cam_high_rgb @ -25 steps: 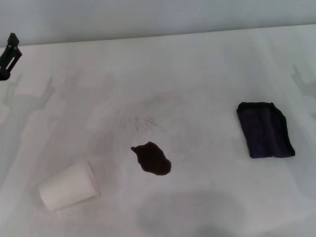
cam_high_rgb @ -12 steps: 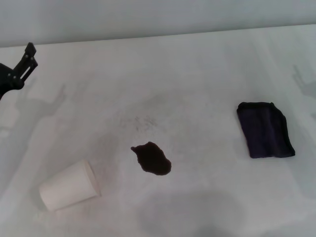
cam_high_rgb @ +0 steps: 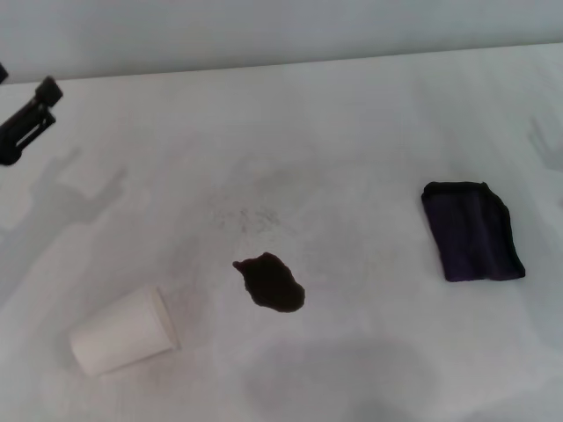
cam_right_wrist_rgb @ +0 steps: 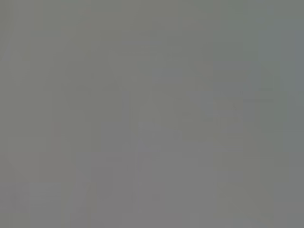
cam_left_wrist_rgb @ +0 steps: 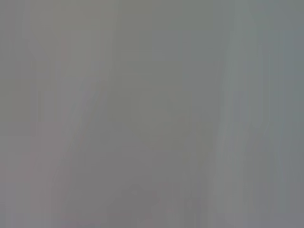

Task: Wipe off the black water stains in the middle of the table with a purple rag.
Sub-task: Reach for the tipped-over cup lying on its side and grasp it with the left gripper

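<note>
purple rag [cam_high_rgb: 472, 231] far right — left gripper [cam_high_rgb: 26, 123] far left (apart).

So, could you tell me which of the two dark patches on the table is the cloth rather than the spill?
The purple rag, on the right: folded, straight-edged. The black water stains are one glossy irregular blotch mid-table.

Stains [cam_high_rgb: 270, 282] mid-table [cam_high_rgb: 352, 132]; rag [cam_high_rgb: 472, 230] right; cup [cam_high_rgb: 123, 331] left, on side.

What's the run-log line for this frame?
stage: pre-grasp | purple rag: flat on table, untouched | black water stains: unwiped | left gripper: far-left edge | right gripper: out of view | paper cup: on its side
</note>
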`<state>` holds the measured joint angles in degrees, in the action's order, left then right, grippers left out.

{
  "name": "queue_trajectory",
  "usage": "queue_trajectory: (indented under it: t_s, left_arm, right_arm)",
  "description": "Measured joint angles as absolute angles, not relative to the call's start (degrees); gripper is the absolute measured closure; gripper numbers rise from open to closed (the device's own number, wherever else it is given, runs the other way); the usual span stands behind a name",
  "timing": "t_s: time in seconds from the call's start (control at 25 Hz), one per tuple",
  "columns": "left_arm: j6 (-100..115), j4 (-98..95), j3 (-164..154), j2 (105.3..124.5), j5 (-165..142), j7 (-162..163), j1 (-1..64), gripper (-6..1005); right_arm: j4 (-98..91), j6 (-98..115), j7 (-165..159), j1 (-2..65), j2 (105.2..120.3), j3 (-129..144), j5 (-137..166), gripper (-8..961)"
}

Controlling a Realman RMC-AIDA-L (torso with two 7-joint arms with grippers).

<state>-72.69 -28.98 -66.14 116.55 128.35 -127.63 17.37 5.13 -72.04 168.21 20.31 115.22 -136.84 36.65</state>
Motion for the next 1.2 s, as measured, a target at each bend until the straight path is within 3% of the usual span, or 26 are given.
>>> queue_trajectory:
  t_s: [0.2,0.4,0.88,1.2]
  left_arm:
    - [-68.7,-44.7,-65.6,114.72,112.6,-106.9,12.8,137]
    - [-72.1,-55.2,-61.6,113.01,93.8,-87.3,13.2,138]
    - [-94.2,-69.9,-54.8,111.65,61.3,-63.7,25.7,137]
    - [-99.7,-69.6,-56.5,112.26,47.4,-63.5,33.8,137]
  right_arm:
    - [5.7,-69.2,168.0,20.5,115.22,-136.9,33.2,130]
    - [5.8,-68.6,167.8,20.8,115.19,-136.9,30.9,130]
    - [6.5,-68.5,167.7,20.8,115.06,-136.9,27.4,131]
    - [6.5,-68.7,165.6,20.7,115.13,-136.9,26.9,131]
